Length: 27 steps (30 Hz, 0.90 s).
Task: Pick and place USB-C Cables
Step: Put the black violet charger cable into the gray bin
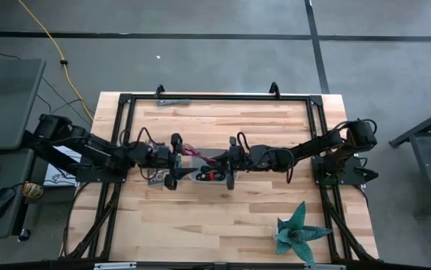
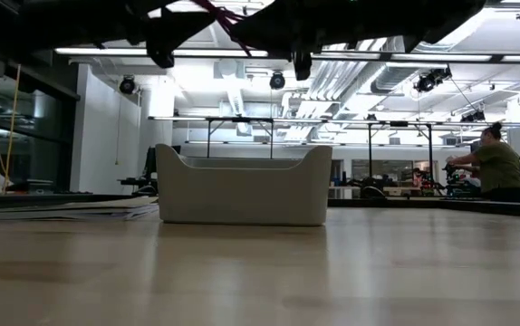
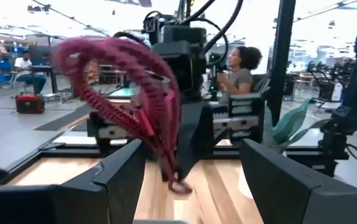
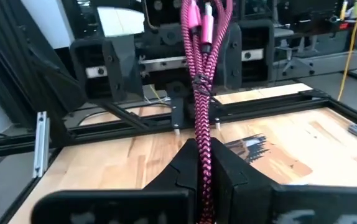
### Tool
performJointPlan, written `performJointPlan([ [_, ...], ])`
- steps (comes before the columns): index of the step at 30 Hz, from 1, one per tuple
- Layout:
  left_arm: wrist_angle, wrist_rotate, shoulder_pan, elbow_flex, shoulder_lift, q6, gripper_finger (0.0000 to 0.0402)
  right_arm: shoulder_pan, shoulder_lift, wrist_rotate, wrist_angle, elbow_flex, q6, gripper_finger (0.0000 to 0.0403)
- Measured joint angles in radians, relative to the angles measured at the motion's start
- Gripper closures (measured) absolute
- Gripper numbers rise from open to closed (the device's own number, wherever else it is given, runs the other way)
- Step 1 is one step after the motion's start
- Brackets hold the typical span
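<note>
Purple USB-C cable [image 4: 201,93] clamped in right end effector [image 4: 204,171] above grey tray [image 2: 242,186]; left end effector [image 3: 194,180] apart, nr cable.

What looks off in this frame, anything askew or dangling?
The purple cable hangs in mid-air between both arms above the grey tray: the right gripper is shut on it, while the left gripper stands open around its loops.

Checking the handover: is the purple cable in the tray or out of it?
Out. The purple cable hangs in the air, pinched in the shut right gripper, above the table, not in the tray.
</note>
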Motion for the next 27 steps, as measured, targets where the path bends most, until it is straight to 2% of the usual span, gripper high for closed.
performJointPlan([
  [6, 0.005, -0.056, -0.007, 0.045, 0.037, -0.011, 0.0161, 0.012, 0.000, -0.076, 0.001, 0.000, -0.019, 0.0400],
  [14, 0.001, -0.057, -0.007, 0.095, 0.134, -0.004, 0.0162, 0.020, 0.000, -0.071, 0.007, 0.000, -0.026, 0.0400],
  [17, 0.001, -0.057, -0.007, 0.106, 0.149, -0.004, 0.0175, 0.020, 0.000, -0.070, 0.001, -0.001, -0.026, 0.0400],
  [22, 0.000, -0.057, -0.007, 0.106, 0.148, -0.004, 0.0246, 0.020, 0.000, -0.070, -0.004, -0.001, -0.026, 0.0400],
  [27, -0.010, -0.055, -0.007, 0.106, 0.141, -0.001, 0.0365, 0.019, 0.001, -0.062, -0.011, -0.002, -0.026, 0.0400],
])
